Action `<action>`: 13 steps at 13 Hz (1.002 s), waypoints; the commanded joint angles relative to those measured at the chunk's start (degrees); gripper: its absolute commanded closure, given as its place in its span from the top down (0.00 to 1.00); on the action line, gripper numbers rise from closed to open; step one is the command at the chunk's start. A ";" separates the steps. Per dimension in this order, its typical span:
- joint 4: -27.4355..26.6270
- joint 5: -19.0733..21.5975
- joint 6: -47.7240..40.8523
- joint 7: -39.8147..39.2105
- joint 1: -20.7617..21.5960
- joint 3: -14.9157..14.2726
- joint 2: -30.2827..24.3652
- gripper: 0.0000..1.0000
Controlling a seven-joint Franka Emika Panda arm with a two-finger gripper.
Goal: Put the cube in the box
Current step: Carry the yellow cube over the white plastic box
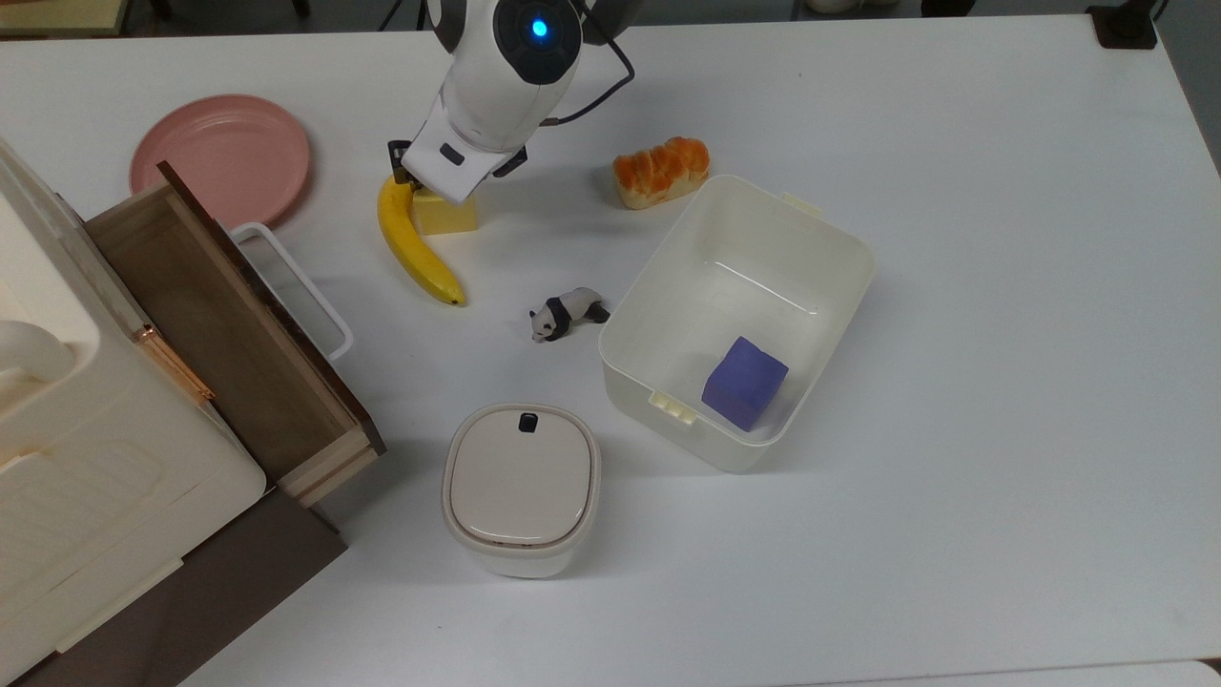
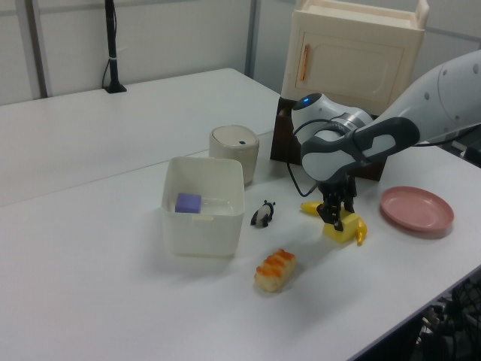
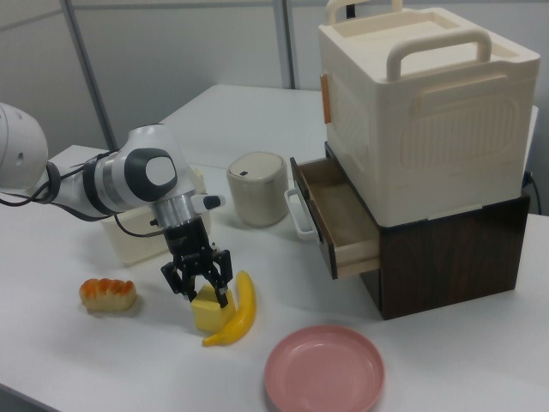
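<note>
Gripper straddles yellow cube beside banana, box waiting nearby

The cube point(image 3: 210, 311) sits on the white table point(image 1: 1002, 239), touching a banana point(image 1: 412, 243) on the top view's left, with the gripper point(image 3: 199, 288) lowered over it, its fingers on either side of the block and apparently just closed on it — a stance that reads as the first moment of a grasp. The banana's closeness leaves one finger little room on that side. The box point(image 1: 839, 250) stands well apart toward the top view's right, open-topped, a purple-blue cube point(image 1: 744, 382) already in one corner. The right view shows the dark fingers flanking the block's top; in the top view the arm's white wrist hides them, though that angle lays out the path past a toy panda point(image 1: 567, 313) and a bread roll point(image 1: 662, 170).
</note>
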 commanded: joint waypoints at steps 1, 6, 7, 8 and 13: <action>0.76 -0.47 -0.55 3.03 0.87 -0.04 -1.51 0.00; 23.73 15.40 -15.47 -3.29 1.74 0.31 -2.23 0.00; 26.22 17.62 -15.67 -3.03 2.27 0.31 -2.13 0.00; 27.64 20.08 -15.41 -2.68 3.32 0.31 -2.04 0.00; 28.89 24.84 -5.69 5.30 10.87 0.49 2.51 0.02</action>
